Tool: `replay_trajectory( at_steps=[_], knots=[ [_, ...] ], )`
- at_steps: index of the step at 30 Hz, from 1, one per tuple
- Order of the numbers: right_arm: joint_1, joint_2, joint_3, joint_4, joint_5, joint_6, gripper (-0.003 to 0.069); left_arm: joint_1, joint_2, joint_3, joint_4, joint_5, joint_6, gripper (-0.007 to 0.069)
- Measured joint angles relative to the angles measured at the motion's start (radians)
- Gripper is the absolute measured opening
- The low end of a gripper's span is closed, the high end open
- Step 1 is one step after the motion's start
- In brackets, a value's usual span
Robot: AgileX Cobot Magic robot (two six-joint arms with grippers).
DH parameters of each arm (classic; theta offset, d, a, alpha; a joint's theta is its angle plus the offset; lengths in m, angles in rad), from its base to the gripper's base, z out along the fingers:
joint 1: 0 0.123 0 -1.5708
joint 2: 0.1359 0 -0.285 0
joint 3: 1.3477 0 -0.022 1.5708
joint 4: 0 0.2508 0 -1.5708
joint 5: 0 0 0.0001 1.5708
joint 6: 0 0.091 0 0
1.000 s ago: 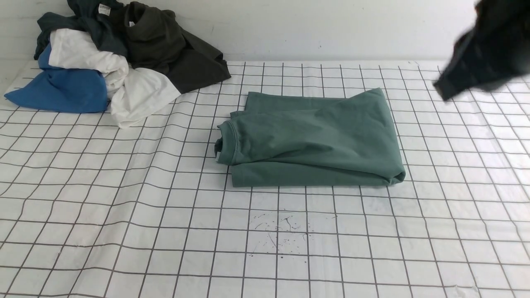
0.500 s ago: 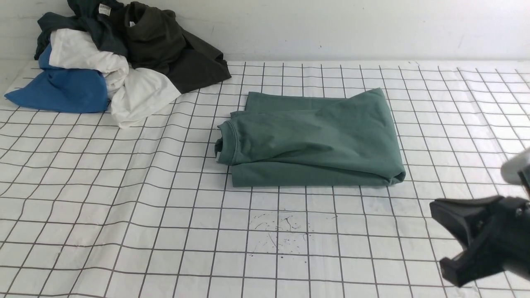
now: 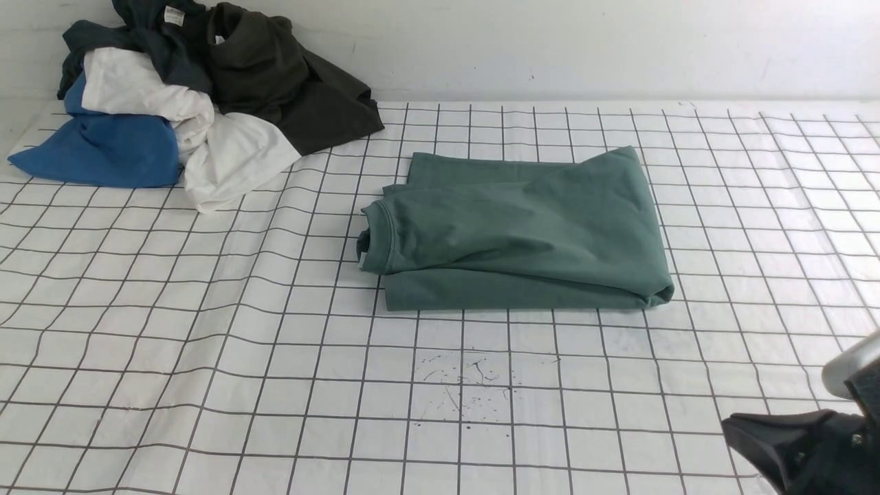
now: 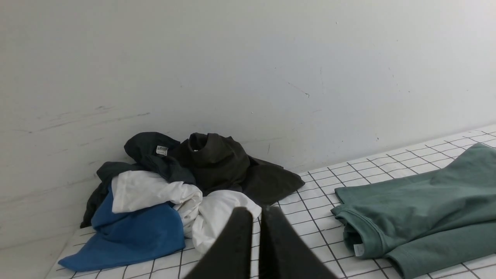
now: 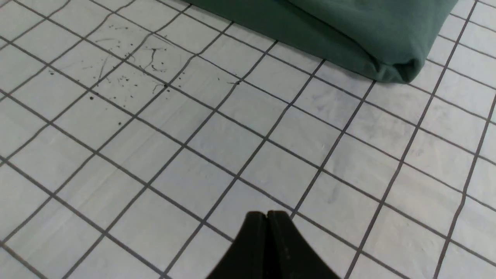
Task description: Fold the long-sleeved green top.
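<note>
Closest in, the right gripper (image 3: 739, 430) sits low at the near right corner, fingers pressed together, gripping nothing. Some dark ink specks (image 3: 464, 385) on the gridded cloth (image 3: 206, 357) just ahead. Past those, mid-table, the green long-sleeved top (image 3: 515, 230) lies folded, collar facing left, well apart from both grippers. Far left by the wall there's a clothes pile (image 3: 185, 96): blue, white, dark stuff. Left gripper (image 4: 259, 212) is closed too, empty, pointing toward that pile.
</note>
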Motion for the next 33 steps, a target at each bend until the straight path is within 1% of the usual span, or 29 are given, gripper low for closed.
replay_trajectory(
  at_steps=[7, 15, 16, 19, 22, 25, 26, 27, 28, 29, 30, 31, 33],
  knots=[
    [0.000, -0.036, 0.008, 0.000, 0.028, 0.000, -0.0014, 0.000, 0.000, 0.000, 0.001, 0.000, 0.000, 0.0015],
    [0.000, -0.336, 0.156, 0.001, 0.028, 0.000, -0.0014, 0.000, 0.000, 0.000, 0.001, 0.000, 0.000, 0.0015],
    [0.000, -0.399, 0.216, 0.001, 0.028, 0.000, -0.0014, 0.000, 0.000, 0.000, 0.001, 0.000, 0.000, 0.0015],
    [-0.003, -0.467, 0.297, -0.001, 0.034, -0.001, -0.0014, 0.000, 0.000, 0.000, 0.001, 0.000, 0.000, 0.0015],
    [-0.030, -0.522, 0.313, -0.015, 0.035, -0.012, -0.0014, 0.000, 0.000, 0.000, 0.001, 0.000, 0.000, 0.0015],
    [-0.095, -0.606, 0.313, -0.031, 0.012, -0.015, -0.0014, 0.000, 0.000, 0.000, 0.001, 0.001, 0.000, 0.0015],
    [-0.099, -0.613, 0.313, -0.033, 0.012, -0.016, -0.0014, 0.000, 0.000, 0.000, 0.001, 0.001, 0.000, 0.0015],
    [-0.144, -0.677, 0.313, -0.033, 0.021, -0.018, -0.0014, 0.000, 0.000, 0.000, 0.001, 0.001, 0.000, 0.0015],
    [-0.149, -0.684, 0.313, -0.033, 0.021, -0.018, -0.0014, 0.000, 0.000, 0.000, 0.001, 0.001, 0.000, 0.0015],
    [-0.194, -0.743, 0.313, -0.033, 0.036, -0.018, -0.0014, 0.000, 0.000, 0.000, 0.001, 0.001, 0.000, 0.0015],
    [-0.200, -0.750, 0.313, -0.033, 0.039, -0.018, -0.0014, 0.000, 0.000, 0.000, 0.001, 0.001, 0.000, 0.0015],
    [-0.256, -0.816, 0.313, -0.033, 0.055, -0.018, -0.0014, 0.000, 0.000, 0.000, 0.001, 0.001, 0.000, 0.0015],
    [-0.317, -0.875, 0.313, -0.033, 0.068, -0.018, -0.0014, 0.000, 0.000, 0.000, 0.001, 0.001, 0.000, 0.0015]
  ],
)
